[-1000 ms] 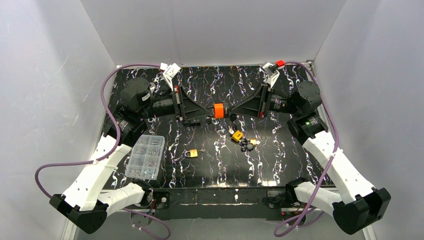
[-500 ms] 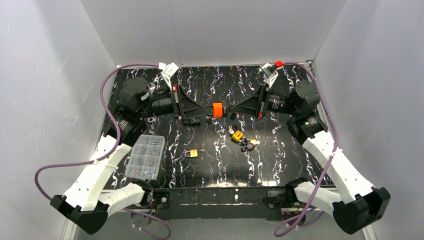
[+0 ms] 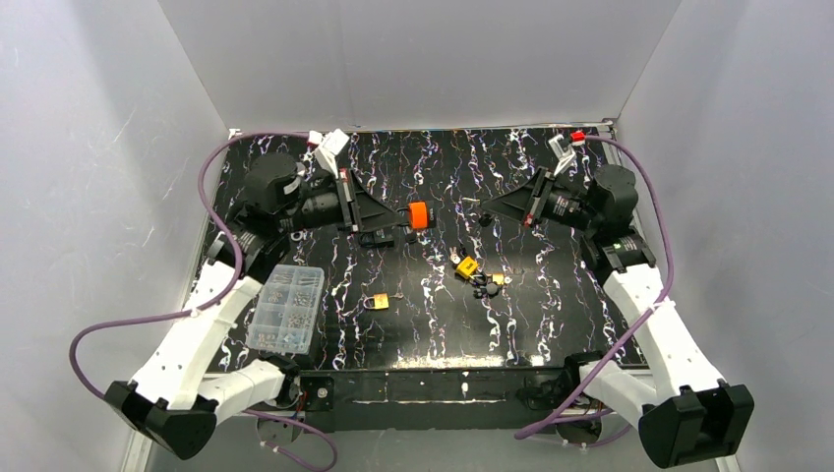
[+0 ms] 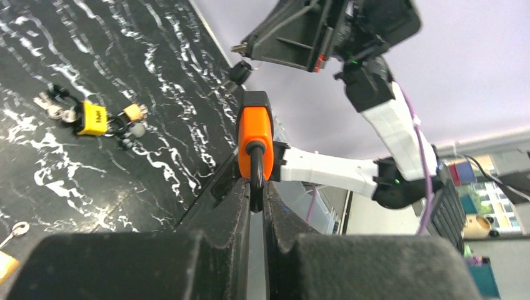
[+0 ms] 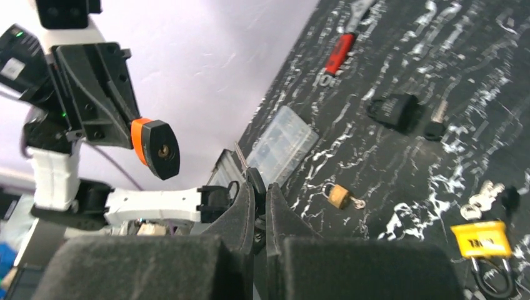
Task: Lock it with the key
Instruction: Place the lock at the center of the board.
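L gripper clamped on shackle of orange padlock, body held aloft, keyhole end facing R arm. R gripper pinches key, tip out, well apart from padlock.

Bright, even light falls from overhead, leaving only soft shadows under my arms on the glossy black white-veined tabletop. Nearer the lens than the orange-bodied padlock, my dark left fingers blur; the room beyond it is soft too.
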Tool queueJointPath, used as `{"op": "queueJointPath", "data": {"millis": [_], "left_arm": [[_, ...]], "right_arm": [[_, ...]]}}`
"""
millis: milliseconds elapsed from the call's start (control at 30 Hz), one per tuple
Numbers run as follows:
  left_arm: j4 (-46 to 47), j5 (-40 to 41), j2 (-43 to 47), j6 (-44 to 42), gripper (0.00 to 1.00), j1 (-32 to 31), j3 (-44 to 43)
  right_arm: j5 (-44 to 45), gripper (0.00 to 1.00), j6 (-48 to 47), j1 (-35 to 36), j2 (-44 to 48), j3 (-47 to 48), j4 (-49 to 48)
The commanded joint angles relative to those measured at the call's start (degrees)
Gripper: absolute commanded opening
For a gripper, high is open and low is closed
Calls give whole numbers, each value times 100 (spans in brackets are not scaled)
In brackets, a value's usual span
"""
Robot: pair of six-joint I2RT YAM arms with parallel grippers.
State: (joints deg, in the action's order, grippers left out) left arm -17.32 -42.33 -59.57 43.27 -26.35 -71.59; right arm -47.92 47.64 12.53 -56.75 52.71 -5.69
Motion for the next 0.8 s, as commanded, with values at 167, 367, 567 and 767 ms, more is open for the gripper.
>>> {"op": "queueJointPath", "data": {"millis": [167,367,567,767], "left_arm": [[533,1064,-1083,339,0,18,1067],[926,1275,-1816,472,0,0,1498],[848,1239,-2129,410,0,-27,1736],[725,823,-1742,276,0,-163,2490]], "right_arm": [[2188,1,-1222,564,-1095,676,2008],[2667,1,-1196,834,-2371,1123,2268],[3073,1,-1159,1485,-2993,1429,2763],[3454,1,-721,2144,-2260,479,2763]]}}
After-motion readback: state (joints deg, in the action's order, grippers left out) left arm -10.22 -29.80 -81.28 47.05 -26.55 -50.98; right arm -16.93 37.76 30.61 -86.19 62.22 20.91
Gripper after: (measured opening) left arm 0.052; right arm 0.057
